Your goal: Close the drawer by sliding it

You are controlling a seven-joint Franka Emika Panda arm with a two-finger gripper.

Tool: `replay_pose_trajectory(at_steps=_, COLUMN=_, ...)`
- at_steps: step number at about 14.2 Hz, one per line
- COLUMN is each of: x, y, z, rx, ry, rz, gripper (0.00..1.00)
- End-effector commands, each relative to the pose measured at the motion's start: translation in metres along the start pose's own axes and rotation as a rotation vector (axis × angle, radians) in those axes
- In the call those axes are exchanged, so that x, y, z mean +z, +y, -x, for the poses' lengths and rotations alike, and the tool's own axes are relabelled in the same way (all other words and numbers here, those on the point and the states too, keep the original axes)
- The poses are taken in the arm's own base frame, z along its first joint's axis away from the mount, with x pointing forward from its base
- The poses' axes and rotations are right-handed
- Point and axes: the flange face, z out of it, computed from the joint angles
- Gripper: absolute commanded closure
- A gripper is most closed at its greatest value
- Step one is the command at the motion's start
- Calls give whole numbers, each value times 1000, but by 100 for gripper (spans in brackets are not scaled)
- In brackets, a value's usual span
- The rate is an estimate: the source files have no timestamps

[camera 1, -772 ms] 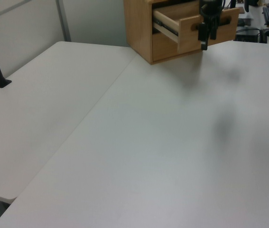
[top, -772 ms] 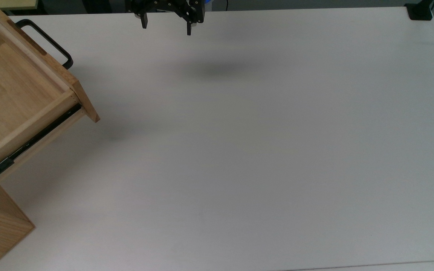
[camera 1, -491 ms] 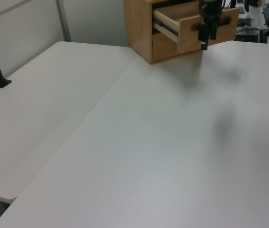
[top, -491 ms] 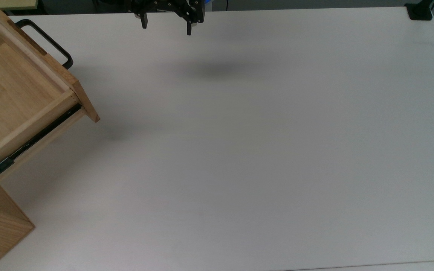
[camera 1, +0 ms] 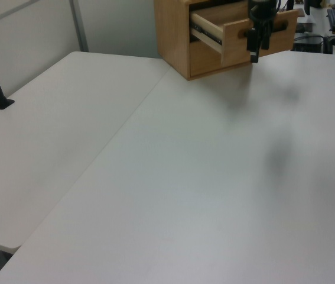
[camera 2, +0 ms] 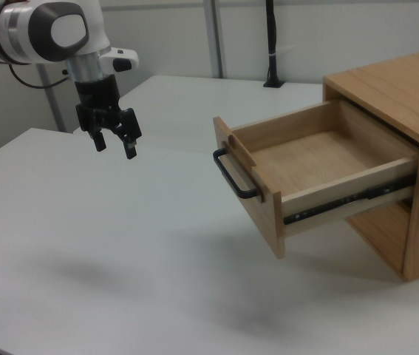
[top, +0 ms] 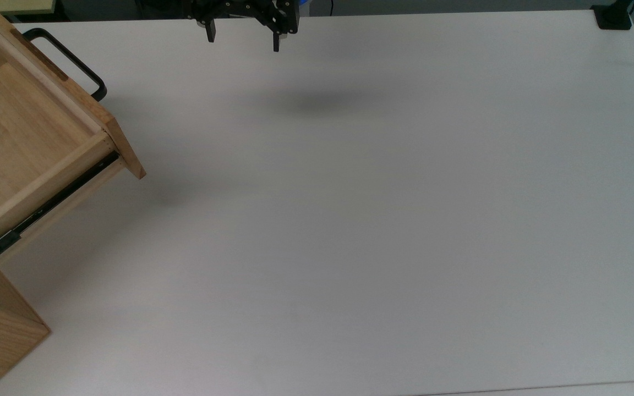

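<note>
Top view: the drawer (top: 25,143) stood pulled out at the white table (top: 383,220)'s left edge, well apart from the released gripper (top: 242,39). Right view: the cabinet (camera 2: 409,96) held the drawer over bare tabletop.

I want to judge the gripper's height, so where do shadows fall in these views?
Top view: a soft dark patch on the table below the gripper. Right view: faint blurred shadows under the gripper and the open drawer, none touching it.
</note>
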Motion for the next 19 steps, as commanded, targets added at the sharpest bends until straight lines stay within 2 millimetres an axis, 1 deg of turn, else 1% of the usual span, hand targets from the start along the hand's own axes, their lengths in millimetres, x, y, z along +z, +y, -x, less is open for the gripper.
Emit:
replay_pose_trajectory(at_steps=1, x=-3, y=3, z=-2, rx=-24, ry=-15, rz=-4, gripper=0)
replay_pose_trajectory(at_steps=9, x=-3, y=6, z=-1, rx=-10, ry=-23, rz=-6, gripper=1)
replay_pose_trajectory(at_steps=12, x=-3, y=10, z=-2, rx=1, ry=-23, rz=-14, gripper=18)
replay_pose_trajectory(at_steps=14, x=-3, y=11, z=-1, rx=11, ry=-25, rz=-18, gripper=38)
replay_pose_trajectory(at_steps=15, x=-2, y=16, z=-2, rx=44, ry=-27, rz=-21, gripper=48)
replay_pose_trajectory(at_steps=16, x=-1, y=18, z=-3, rx=103, ry=-31, rz=-31, gripper=51)
replay_pose_trajectory(at_steps=18, x=9, y=18, z=-9, rx=329, ry=-43, rz=-30, gripper=66)
replay_pose_trajectory(at_steps=19, x=11, y=26, z=-11, rx=427, ry=-45, rz=-30, gripper=72)
